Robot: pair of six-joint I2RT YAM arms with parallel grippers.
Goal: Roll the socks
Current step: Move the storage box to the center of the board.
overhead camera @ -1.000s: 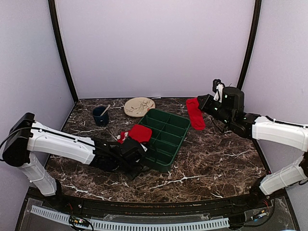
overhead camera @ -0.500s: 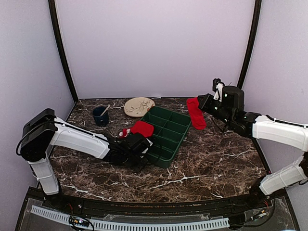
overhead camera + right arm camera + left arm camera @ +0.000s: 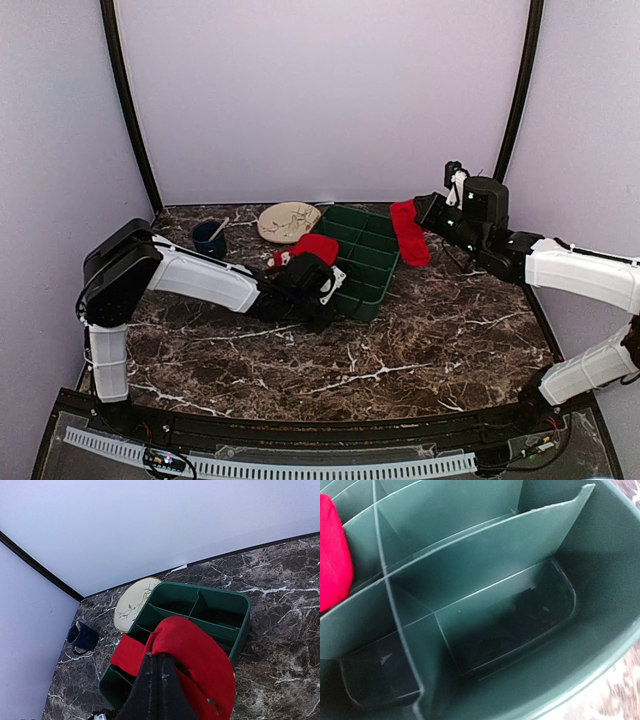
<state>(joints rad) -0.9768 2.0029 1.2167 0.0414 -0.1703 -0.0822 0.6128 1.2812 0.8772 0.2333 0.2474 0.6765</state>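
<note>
Two soft red socks (image 3: 408, 232), divided green tray (image 3: 368, 300), marbled table (image 3: 450, 330)

1. I see two bright red socks, the left sock (image 3: 312, 247) and the right sock (image 3: 408, 232).
2. My tray (image 3: 365, 302) is plain dark green.
3. The table (image 3: 430, 345) is dark brown marble with white veins.
4. The mug (image 3: 208, 241) is navy.
5. The plate (image 3: 288, 221) is cream with a faint twig-like pattern.
6. The left arm (image 3: 200, 280) and right arm (image 3: 580, 272) are white with black joints.
</note>
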